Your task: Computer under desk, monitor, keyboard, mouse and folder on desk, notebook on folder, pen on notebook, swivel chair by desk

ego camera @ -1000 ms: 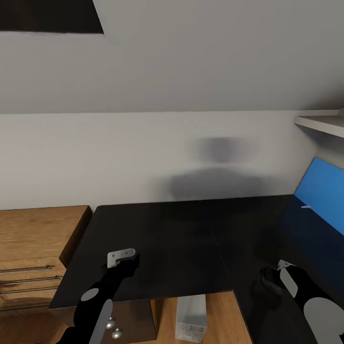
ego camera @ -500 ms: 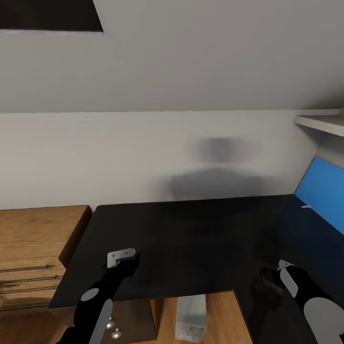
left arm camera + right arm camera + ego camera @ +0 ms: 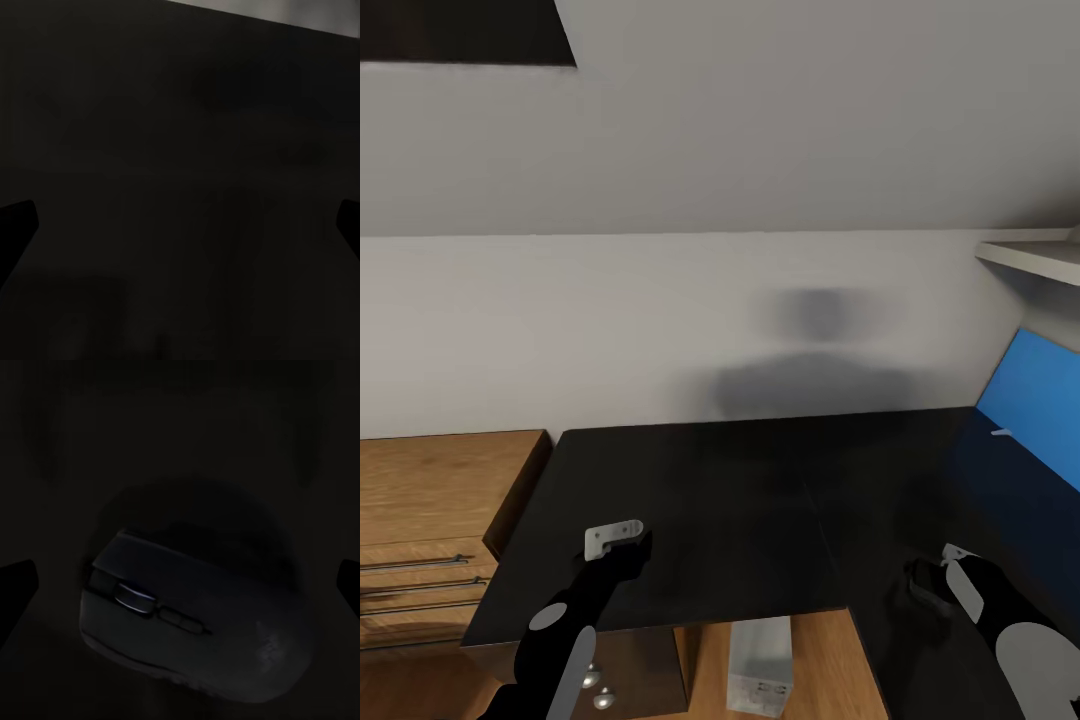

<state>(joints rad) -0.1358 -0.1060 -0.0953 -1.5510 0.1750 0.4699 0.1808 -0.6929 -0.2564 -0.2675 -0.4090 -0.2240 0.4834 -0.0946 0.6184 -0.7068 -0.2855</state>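
1. The desk (image 3: pixel 710 500) has a black L-shaped top. It stands against a white wall, and the robot's shadow falls on that wall.
2. The left gripper (image 3: pixel 622 548) hangs over the front left part of the desk top. In the left wrist view its fingertips (image 3: pixel 15 225) show at the two edges of the picture, spread wide apart, with only bare black desk surface between them. It holds nothing.
3. The right gripper (image 3: pixel 920 592) is over the right wing of the desk, near the front edge.
4. The mouse (image 3: pixel 195 622) lies on the desk directly under the right gripper. In the right wrist view it sits between the two widely spread fingertips (image 3: pixel 16 581), scroll wheel visible. The fingertips are apart from its sides, so the right gripper is open and grips nothing.
5. A large panel, bright blue, stands upright along the right side of the desk.
6. The pen (image 3: pixel 1001 434), a short white stick, rests on the desk top at the foot of the blue panel.
7. The computer (image 3: pixel 760 665), a light grey box, stands on the wooden floor under the desk, at the inner corner of the L.
8. Two round silver knobs (image 3: pixel 597 687) show on the dark drawer front below the left arm.
9. A wooden dresser (image 3: pixel 430 520) with bar handles stands just beside the left end of the desk.
10. A white shelf (image 3: pixel 1030 258) projects from the wall above the blue panel.
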